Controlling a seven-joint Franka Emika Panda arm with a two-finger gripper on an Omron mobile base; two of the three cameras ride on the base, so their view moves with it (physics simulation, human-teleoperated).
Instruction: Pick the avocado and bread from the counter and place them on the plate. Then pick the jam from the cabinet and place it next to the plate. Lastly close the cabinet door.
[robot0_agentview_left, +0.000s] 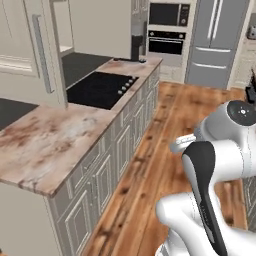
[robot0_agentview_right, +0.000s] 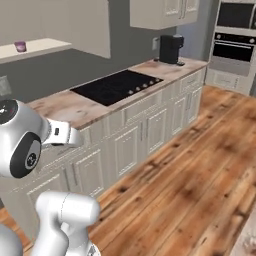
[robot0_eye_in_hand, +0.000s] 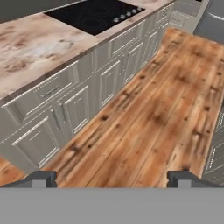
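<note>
My gripper (robot0_eye_in_hand: 113, 178) hangs open over the wooden floor, its two dark fingertips (robot0_eye_in_hand: 41, 178) far apart with nothing between them. It is in front of the counter (robot0_eye_in_hand: 30, 48), away from its edge. The jam (robot0_agentview_right: 20, 46), a tiny purple jar, stands on the open cabinet's shelf (robot0_agentview_right: 42, 47) high at the left. The cabinet door (robot0_agentview_left: 27, 55) stands swung open over the counter (robot0_agentview_left: 50, 145), its grey bar handle (robot0_agentview_left: 42, 52) facing me. Avocado, bread and plate are out of view.
A black cooktop (robot0_agentview_left: 100, 87) is set into the counter, and a dark coffee machine (robot0_agentview_right: 170, 48) stands at its far end. Cream drawers and doors (robot0_eye_in_hand: 74, 109) line the counter front. Oven stack (robot0_agentview_left: 167, 35) and fridge (robot0_agentview_left: 215, 42) stand beyond the wooden floor (robot0_eye_in_hand: 153, 109).
</note>
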